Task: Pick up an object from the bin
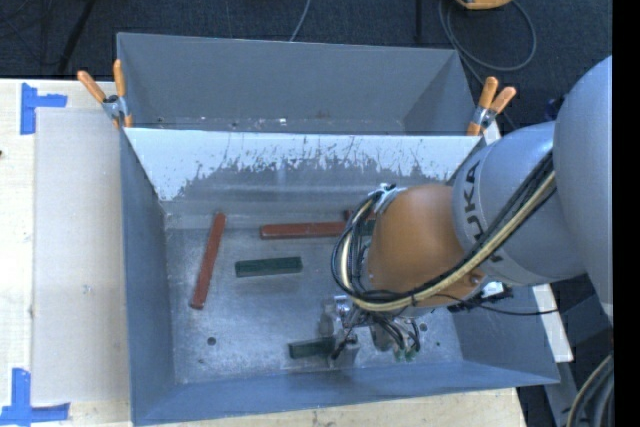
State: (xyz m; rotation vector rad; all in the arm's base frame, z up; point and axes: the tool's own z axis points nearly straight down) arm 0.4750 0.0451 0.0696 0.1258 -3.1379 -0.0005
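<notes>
Dark carpet and cables out back, grey metal bin (150, 295) in the middle, back wall all scratched up.

Camera view, going round the bin floor: slanted reddish-brown stick (208, 260) lying near the left wall. Flat reddish-brown stick (300, 230) running along the middle, nearer the back wall. Dark green bar (268, 266) just in front of that one, apart from both sticks. Then a smaller dark green bar (310, 349) close to the front wall, a bit right of centre.

Gripper (345, 337) down low right at the smaller dark green bar's right end, tucked under the orange cover (420, 235) and looped cables (350, 255). Can't tell if open or closed, or if actually touching it. Arm (540, 205) stretched in over the right wall.
</notes>
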